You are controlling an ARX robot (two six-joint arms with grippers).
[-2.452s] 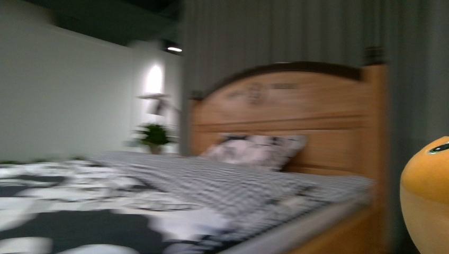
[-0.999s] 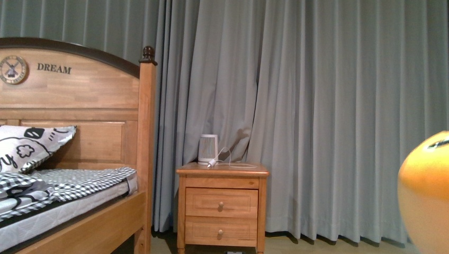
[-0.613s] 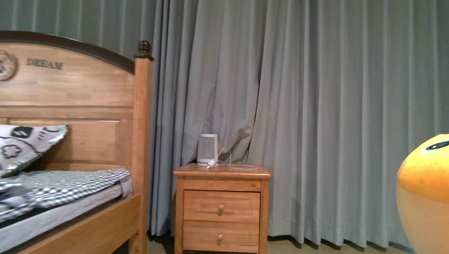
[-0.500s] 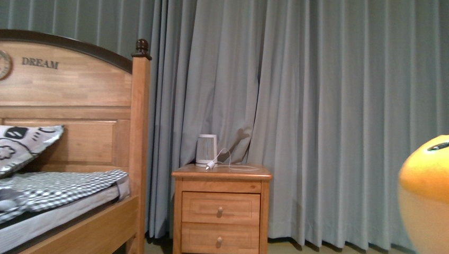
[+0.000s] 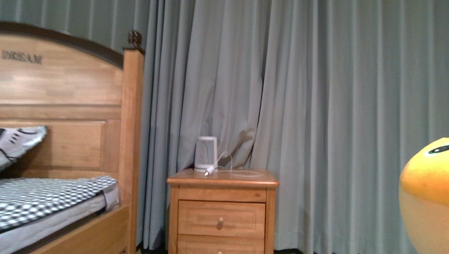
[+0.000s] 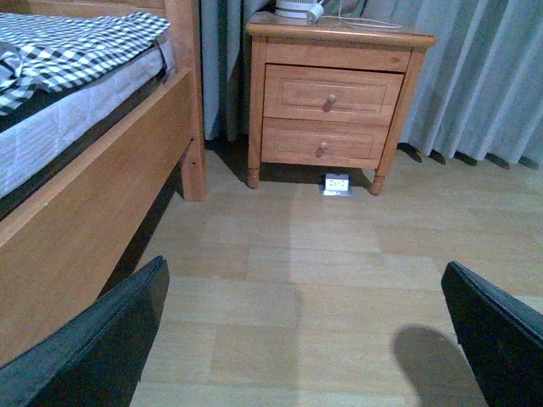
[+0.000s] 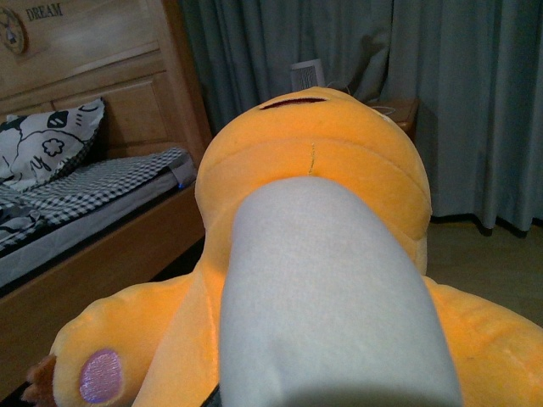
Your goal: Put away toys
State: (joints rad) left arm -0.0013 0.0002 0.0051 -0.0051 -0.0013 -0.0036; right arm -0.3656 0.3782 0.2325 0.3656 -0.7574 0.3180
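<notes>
The plush animal (image 5: 426, 196) is orange-yellow and fills the lower right edge of the front view. In the right wrist view it fills the frame (image 7: 322, 144), with a pale cream belly (image 7: 331, 288) and a pink paw pad (image 7: 100, 375). My right gripper is shut on it, but its fingers are hidden behind the plush. My left gripper (image 6: 301, 339) is open and empty above the wooden floor, with its dark fingers (image 6: 93, 348) wide apart.
A wooden nightstand (image 5: 222, 211) with two drawers stands ahead against grey curtains (image 5: 328, 106); it also shows in the left wrist view (image 6: 335, 93). A white cylindrical device (image 5: 206, 153) with a cable sits on it. A wooden bed (image 5: 63, 159) is on the left. A small white object (image 6: 337, 184) lies under the nightstand.
The front view has swung from the bed to the nightstand and curtains. The bed has slid further left and things look slightly larger. The plush stays at the right edge.
</notes>
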